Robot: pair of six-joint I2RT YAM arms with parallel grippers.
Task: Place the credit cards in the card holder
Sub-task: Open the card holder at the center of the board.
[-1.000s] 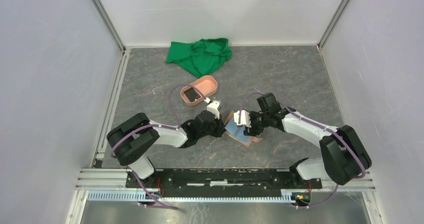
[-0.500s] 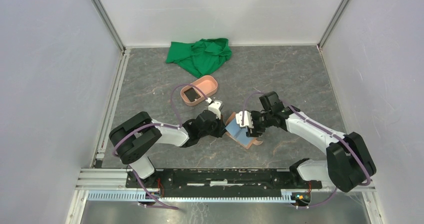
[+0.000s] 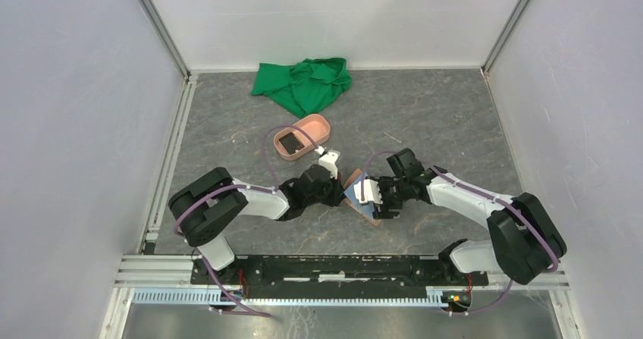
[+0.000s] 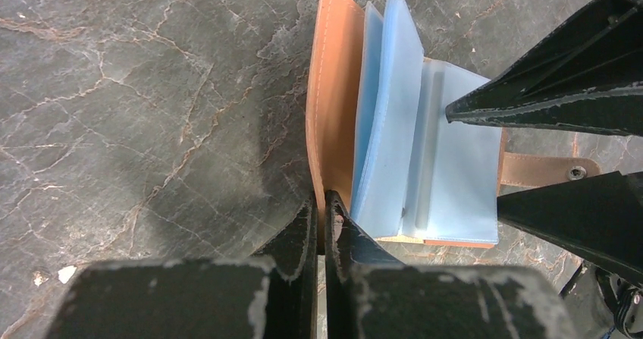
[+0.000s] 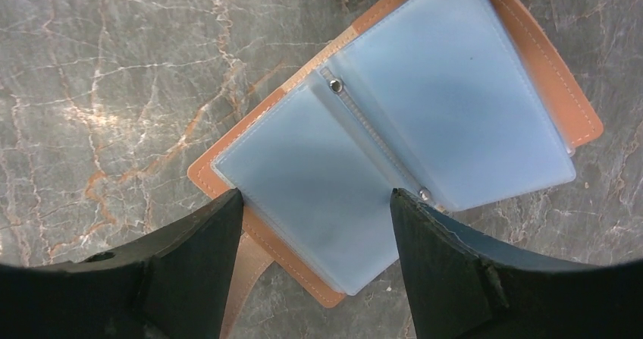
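**Top view.** You look down from above and behind the arm bases, toward the far wall. From this far off you take in the whole counter (image 3: 455,119) and both arms.

**Left wrist view.** You look out along the left fingers (image 4: 292,244), very close to the upright brown cover of the card holder (image 4: 334,96).

**Right wrist view.** You look almost straight down between the right fingers (image 5: 189,263) onto its open blue sleeves, equally close.

**Shared.** All three views show the card holder. The left wrist view also shows the right fingers at its right edge.
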